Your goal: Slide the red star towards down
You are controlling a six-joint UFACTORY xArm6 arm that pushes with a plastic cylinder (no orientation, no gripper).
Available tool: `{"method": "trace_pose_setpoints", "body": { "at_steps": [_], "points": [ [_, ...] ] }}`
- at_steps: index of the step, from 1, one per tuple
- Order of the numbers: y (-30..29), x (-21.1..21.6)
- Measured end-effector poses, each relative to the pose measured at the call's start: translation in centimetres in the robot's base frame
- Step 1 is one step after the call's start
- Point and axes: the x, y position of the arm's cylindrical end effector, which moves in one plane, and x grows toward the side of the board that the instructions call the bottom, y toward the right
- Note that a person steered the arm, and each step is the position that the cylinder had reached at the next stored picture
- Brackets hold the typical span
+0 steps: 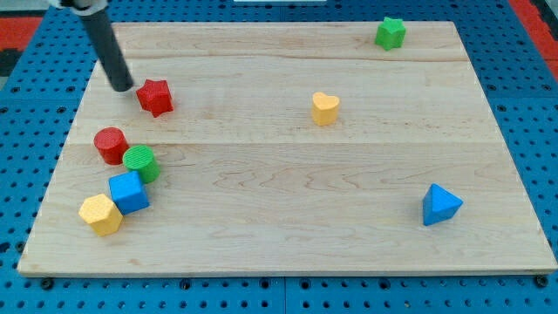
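Your red star [155, 96] lies on the wooden board [288, 235] in its upper left part, flat on the surface and free of every other block. My tip [122, 87] sits just beside the star, on its left and slightly toward the view's top; the frame does not settle whether the two touch. The dark rod slants up from there to the view's top left corner. There are no jaws on this arm, so nothing opens, closes or clamps. Below the star, toward the view's bottom left, you have a cluster of four blocks: a red cylinder [111, 145], a green cylinder [139, 163] pressed against its lower right, a blue cube [129, 192] just under the green one, and a yellow hexagonal block [100, 215] at the blue cube's lower left. Well apart, a yellow heart [325, 108] rests near the board's middle, a green star [391, 33] near the top right edge, and a blue pyramid [440, 205] at the lower right.
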Motion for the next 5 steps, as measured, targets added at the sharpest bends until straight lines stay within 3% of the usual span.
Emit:
{"method": "trace_pose_setpoints", "body": {
  "at_steps": [1,2,3,4,5],
  "points": [
    [8.0,1.9],
    [10.7,2.5],
    [3.1,0.2],
    [3.3,2.5],
    [8.2,8.0]
  ]
}}
